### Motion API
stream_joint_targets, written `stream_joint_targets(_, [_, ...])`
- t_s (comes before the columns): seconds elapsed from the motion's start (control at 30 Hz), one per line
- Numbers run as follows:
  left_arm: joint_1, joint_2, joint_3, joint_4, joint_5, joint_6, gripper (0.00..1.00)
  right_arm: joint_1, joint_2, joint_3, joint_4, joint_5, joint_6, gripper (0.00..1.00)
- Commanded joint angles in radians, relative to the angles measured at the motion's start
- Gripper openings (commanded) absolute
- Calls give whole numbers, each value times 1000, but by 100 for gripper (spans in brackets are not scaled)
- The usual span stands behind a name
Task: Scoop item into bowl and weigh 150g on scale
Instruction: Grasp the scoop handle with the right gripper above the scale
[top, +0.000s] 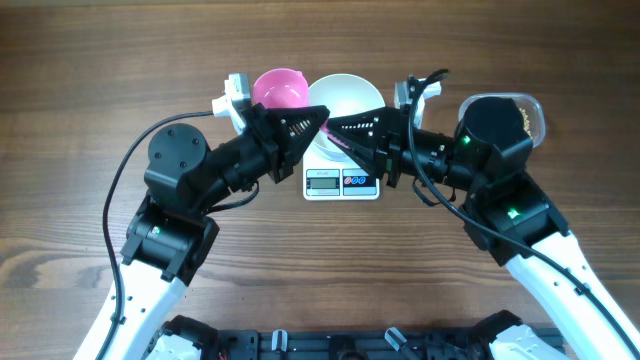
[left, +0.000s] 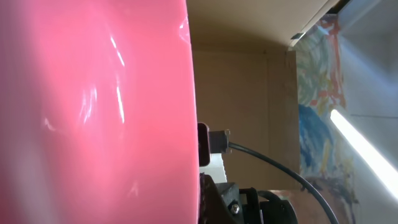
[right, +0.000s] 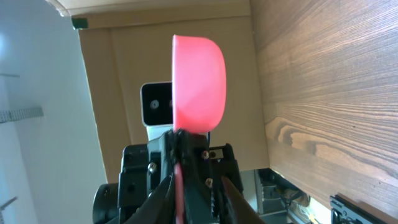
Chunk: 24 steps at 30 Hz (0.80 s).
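The pink scoop (top: 280, 90) hangs over the table's back, just left of the white bowl (top: 352, 94), which stands on the scale (top: 343, 182). My left gripper (top: 316, 120) is shut on the scoop, and its cup fills the left half of the left wrist view (left: 93, 112). My right gripper (top: 336, 127) meets it tip to tip over the bowl's front rim. In the right wrist view the scoop (right: 199, 84) stands on edge. Its thin handle runs down between my right gripper's fingers (right: 198, 180), against one finger with a gap to the other. The bowl looks empty.
A clear plastic tub (top: 537, 112) sits at the back right, mostly hidden under my right arm; a sliver of tan contents shows at its edge. Both arms crowd the space above the scale, and cables trail from each wrist.
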Motion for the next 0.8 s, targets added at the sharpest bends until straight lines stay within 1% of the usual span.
stream_joint_targets(0.0, [-5,1,11,3,19,51,4,5,5,8,5,14,0,20])
stream_joint_targets(0.2, [-3,1,11,0,16,50,4,5,5,8,6,2,1,20])
stream_joint_targets(0.27, [2,1,11,0,8,50,4,5,5,8,5,-6,0,26])
stream_joint_targets(0.4, [20,1,11,-1,9,50,4,5,5,8,5,-13,-1,29])
stream_joint_targets(0.53, [27,1,11,-19,9,46,4,5,5,8,6,-16,0,29])
stream_joint_targets(0.63, [27,1,11,-39,8,46,4,2,5,8,8,-16,0,22])
stream_joint_targets(0.77, [27,1,11,-38,8,46,4,-3,5,8,14,-16,0,22])
